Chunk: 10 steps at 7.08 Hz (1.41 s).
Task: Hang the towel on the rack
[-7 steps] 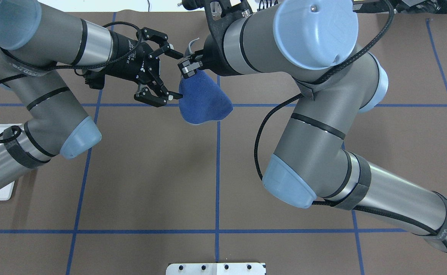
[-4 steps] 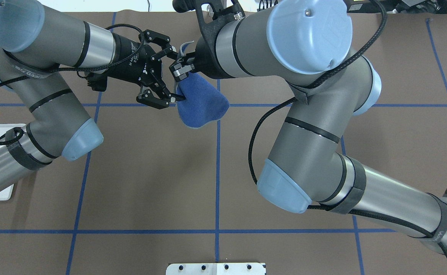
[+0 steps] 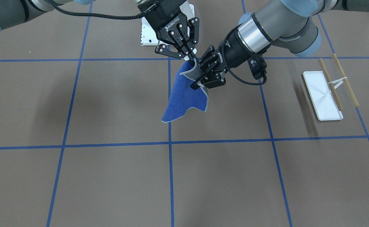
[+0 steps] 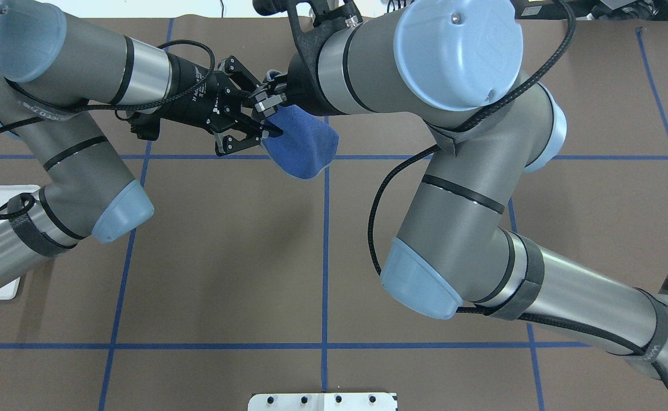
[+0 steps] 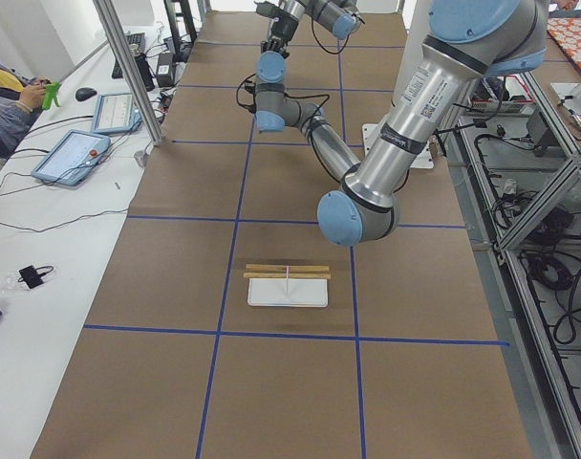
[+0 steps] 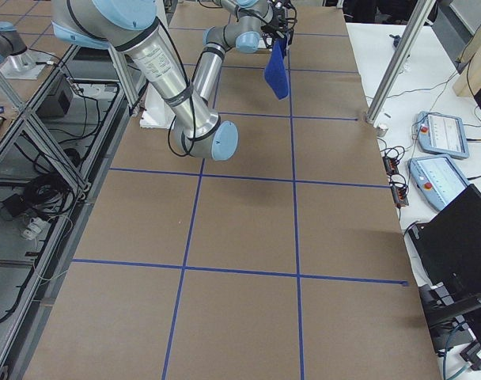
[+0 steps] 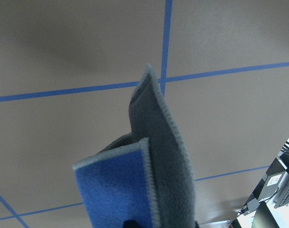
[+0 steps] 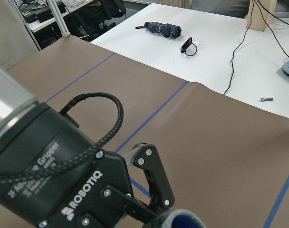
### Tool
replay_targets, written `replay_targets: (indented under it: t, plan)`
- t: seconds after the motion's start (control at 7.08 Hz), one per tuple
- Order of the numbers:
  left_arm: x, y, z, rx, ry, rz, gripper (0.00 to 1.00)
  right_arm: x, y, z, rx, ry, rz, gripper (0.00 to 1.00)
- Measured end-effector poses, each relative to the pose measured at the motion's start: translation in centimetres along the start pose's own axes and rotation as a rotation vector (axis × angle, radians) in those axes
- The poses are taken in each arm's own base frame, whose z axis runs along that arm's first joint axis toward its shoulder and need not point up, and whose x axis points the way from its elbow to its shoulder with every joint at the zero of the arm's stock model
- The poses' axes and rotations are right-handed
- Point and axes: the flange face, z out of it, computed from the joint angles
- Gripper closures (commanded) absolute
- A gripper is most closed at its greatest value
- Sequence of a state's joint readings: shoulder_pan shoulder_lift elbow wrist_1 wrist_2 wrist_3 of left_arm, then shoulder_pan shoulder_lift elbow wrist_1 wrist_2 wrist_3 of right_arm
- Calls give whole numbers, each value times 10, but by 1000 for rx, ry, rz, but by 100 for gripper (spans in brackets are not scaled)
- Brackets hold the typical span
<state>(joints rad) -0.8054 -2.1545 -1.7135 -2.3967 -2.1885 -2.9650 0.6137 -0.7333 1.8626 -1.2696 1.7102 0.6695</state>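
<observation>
The royal-blue towel (image 3: pixel 184 97) with a grey reverse hangs in the air over the table's far middle; it also shows in the overhead view (image 4: pixel 302 145). My right gripper (image 3: pixel 190 59) is shut on its top corner. My left gripper (image 3: pixel 198 77) comes in from the side just below, and its half-open jaws are closing on the towel's grey upper edge (image 7: pixel 168 156). The rack (image 3: pixel 323 94), a white tray with two wood dowels, stands apart on my left side. In the overhead view the rack (image 4: pixel 0 292) is mostly hidden under my left arm.
A white bolted pedestal (image 4: pixel 322 401) sits at the table's near edge by my base. Blue tape lines grid the brown table. Tablets and cables lie on the white bench (image 5: pixel 75 153) across the table.
My left gripper has moved in toward the towel and its jaws have narrowed from wide open onto the towel's edge. My right gripper has shifted the towel slightly toward my left arm.
</observation>
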Motion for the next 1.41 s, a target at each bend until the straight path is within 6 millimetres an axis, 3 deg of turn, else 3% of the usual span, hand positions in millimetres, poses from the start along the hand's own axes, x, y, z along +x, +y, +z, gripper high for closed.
replay_targets:
  t: [0.14, 0.28, 0.42, 0.71, 0.99, 1.27, 1.41]
  plan:
    - [-1, -1, -1, -11, 1, 10, 100, 1, 0, 0, 4, 7, 0, 100]
    - [-2, -2, -2, -23, 3, 25, 100, 2, 0, 1, 5, 11, -1, 77]
    - [-3, -4, -3, -34, 5, 51, 100, 4, 1, 1, 9, 21, 3, 1]
    - [-3, -10, -3, -32, 8, 117, 100, 16, 9, 1, 33, 80, 56, 0]
    - [13, -23, -6, -1, 30, 201, 100, 37, 32, -10, 36, 111, 109, 0]
    - [34, -46, -30, 43, 66, 348, 100, 77, 58, -30, 24, 161, 133, 0]
    - [32, -70, -44, 69, 55, 468, 100, 106, 74, -32, -1, 208, 146, 0]
